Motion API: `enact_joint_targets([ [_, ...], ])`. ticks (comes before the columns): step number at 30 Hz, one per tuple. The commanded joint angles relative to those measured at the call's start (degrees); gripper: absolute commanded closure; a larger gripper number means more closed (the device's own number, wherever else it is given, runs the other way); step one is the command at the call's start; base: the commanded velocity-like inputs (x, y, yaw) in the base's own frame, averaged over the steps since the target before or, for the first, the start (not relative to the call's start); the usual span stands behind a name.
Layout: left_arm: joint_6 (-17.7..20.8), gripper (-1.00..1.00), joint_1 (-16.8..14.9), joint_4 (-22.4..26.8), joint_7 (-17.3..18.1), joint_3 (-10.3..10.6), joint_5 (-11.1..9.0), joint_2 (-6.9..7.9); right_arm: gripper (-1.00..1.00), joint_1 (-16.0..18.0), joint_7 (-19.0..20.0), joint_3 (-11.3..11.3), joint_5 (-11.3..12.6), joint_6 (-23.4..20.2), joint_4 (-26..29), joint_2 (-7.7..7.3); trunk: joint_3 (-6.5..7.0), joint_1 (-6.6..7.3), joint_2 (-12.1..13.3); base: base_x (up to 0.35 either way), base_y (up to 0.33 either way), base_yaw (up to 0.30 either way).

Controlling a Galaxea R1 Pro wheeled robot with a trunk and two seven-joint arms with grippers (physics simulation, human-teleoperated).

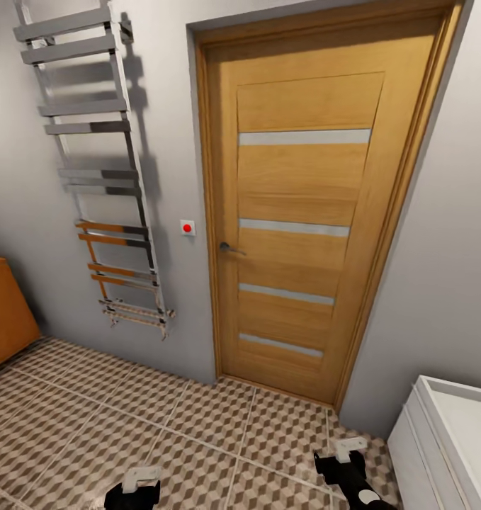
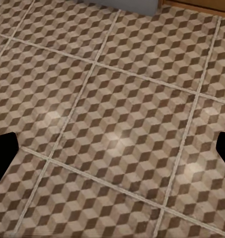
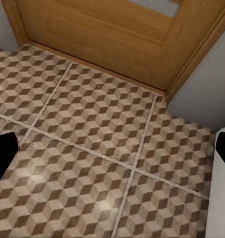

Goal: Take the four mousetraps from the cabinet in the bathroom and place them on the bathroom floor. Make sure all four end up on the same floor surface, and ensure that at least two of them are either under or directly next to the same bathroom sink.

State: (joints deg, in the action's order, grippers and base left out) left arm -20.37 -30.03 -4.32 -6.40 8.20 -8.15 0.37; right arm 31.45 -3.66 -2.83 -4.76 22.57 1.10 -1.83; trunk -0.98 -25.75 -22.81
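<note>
- Head view faces a closed wooden door (image 1: 307, 212) with four pale horizontal glass strips and a metal lever handle (image 1: 231, 248), set in a grey wall (image 1: 438, 269).
- A chrome ladder towel rail (image 1: 98, 170) hangs on the wall beside the door; a small white switch with a red dot (image 1: 188, 227) sits between rail and door frame.
- The bathroom floor (image 1: 162, 432), cube-patterned tile with pale grout, spans the lower part of the head view; it also shows in the left wrist view (image 2: 117, 134) and the right wrist view (image 3: 92, 163).
- The cabinet (image 1: 5, 312): an orange-brown corner at the head view's left edge, standing on the tiles. Drawers not discernible from here.
- The sink (image 1: 467, 432): white rim and white unit front at the head view's lower right corner, against the wall.
- Left gripper (image 1: 137, 489): low over the tiles, fingers spread apart, nothing between them; dark fingertips (image 2: 3, 151) sit at opposite edges of the left wrist view.
- Right gripper (image 1: 343, 460): near the sink unit, also spread apart and empty, above the floor close to the door threshold (image 3: 92, 64).
- Mousetraps: location cannot be told from these views.
</note>
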Motion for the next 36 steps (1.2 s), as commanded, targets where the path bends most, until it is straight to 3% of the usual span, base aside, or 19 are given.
enact_joint_targets([
  [1,-0.37,-1.0,-0.11,-0.25,-0.02,0.5,-0.56,-0.05,-1.0,0.03,-0.38,-0.26,-0.51,0.11,-0.05,-0.02,-0.1,-0.03,-0.11,0.0,0.0,0.255],
  [36,-0.37,-1.0,-0.11,-0.25,-0.02,0.5,-0.55,-0.1,-1.0,0.05,-0.38,-0.33,-0.51,0.02,-0.05,-0.02,-0.1,-0.03,-0.11,0.0,0.0,0.255],
])
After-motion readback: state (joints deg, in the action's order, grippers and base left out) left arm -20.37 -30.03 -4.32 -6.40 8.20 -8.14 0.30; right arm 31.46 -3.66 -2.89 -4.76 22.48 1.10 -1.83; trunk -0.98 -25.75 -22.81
